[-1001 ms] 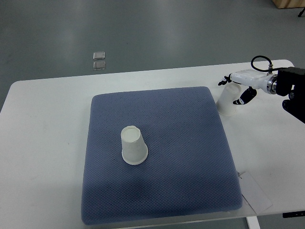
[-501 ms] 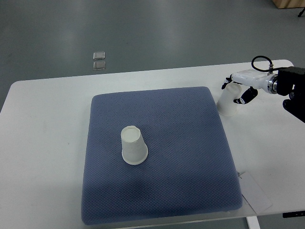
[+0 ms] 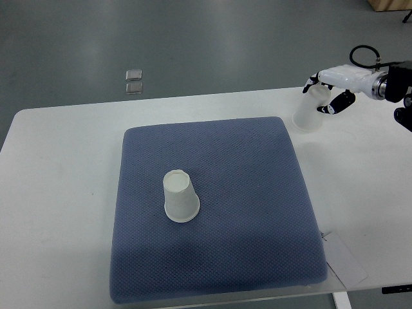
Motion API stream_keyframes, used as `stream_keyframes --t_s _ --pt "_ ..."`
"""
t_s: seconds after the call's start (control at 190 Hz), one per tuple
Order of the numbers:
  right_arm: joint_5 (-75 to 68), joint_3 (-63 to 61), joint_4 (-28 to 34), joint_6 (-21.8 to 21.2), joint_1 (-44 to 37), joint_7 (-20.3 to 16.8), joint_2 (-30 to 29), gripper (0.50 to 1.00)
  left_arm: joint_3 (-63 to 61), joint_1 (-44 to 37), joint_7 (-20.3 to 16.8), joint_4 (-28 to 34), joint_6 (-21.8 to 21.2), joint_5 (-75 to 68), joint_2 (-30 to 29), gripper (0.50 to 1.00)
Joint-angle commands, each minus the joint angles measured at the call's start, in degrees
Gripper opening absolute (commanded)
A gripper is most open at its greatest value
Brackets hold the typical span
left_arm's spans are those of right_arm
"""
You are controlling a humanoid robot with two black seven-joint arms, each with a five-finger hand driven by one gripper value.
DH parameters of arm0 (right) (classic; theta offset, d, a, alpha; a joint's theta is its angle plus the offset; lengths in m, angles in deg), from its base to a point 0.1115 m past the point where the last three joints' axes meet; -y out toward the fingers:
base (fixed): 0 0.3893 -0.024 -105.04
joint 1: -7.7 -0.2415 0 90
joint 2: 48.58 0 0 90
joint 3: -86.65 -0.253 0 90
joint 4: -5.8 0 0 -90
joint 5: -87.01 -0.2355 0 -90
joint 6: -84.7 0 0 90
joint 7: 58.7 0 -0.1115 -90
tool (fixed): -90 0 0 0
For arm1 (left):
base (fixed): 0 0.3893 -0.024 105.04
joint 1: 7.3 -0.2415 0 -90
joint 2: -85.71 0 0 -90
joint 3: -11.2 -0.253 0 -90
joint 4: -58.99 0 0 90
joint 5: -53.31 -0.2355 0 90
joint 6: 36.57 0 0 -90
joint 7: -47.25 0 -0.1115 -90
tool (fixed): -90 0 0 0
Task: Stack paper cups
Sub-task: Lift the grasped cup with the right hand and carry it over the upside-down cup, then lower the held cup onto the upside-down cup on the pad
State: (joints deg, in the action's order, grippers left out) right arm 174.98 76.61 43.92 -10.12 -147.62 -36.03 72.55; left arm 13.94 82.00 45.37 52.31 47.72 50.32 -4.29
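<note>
Your white desk point(image 3: 71, 167) carries a blue mat point(image 3: 257, 187), where one upside-down paper cup point(image 3: 179, 196) waits as the base of the stack. Your right hand point(image 3: 329, 90) grips the second cup point(image 3: 308, 111) near the desk's far right edge, fingers wrapped around its upper part, presumably to carry it over.

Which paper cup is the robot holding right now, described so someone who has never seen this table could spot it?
Start at the blue mat on the white table, then look just past its far right corner. The held cup is there, upside down in the right hand. The other cup stands alone, upside down, on the mat itself.
</note>
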Motion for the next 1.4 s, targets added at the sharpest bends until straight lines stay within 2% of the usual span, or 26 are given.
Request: stream_keyframes --t_s 0.0,0.095,0.279,0.532,0.822,1.07,1.396 --pt "-0.51 -0.51 5.81 -3.0 -5.51 0.19 2.71 0.58 -0.02 -0.01 0.03 0.0 0.0 0.0 0.0 1.0" --pt "-2.8 -1.04 12.49 -5.99 -10.87 0.1 4.64 0.58 0.07 -0.01 0.03 0.0 0.0 0.0 0.0 1.0" --pt "-6.49 -1.39 23.74 -10.82 -18.87 0.1 4.56 0.582 0.07 -0.01 0.03 0.0 0.0 0.0 0.0 1.0" --pt "-7.72 -1.48 34.2 -16.89 -22.65 0.28 0.95 0.586 -0.02 -0.01 0.03 0.0 0.0 0.0 0.0 1.0" --pt "-7.72 -1.39 35.53 -19.7 -22.65 -0.43 -5.99 0.588 -0.02 -0.01 0.03 0.0 0.0 0.0 0.0 1.0" --pt "-7.28 -1.13 34.82 -18.91 -19.31 -1.04 -9.42 0.58 0.07 -0.01 -0.06 0.0 0.0 0.0 0.0 1.0" --pt "-5.17 -0.34 34.82 -17.77 -15.8 -1.92 -11.0 0.58 -0.02 -0.01 0.03 0.0 0.0 0.0 0.0 1.0"
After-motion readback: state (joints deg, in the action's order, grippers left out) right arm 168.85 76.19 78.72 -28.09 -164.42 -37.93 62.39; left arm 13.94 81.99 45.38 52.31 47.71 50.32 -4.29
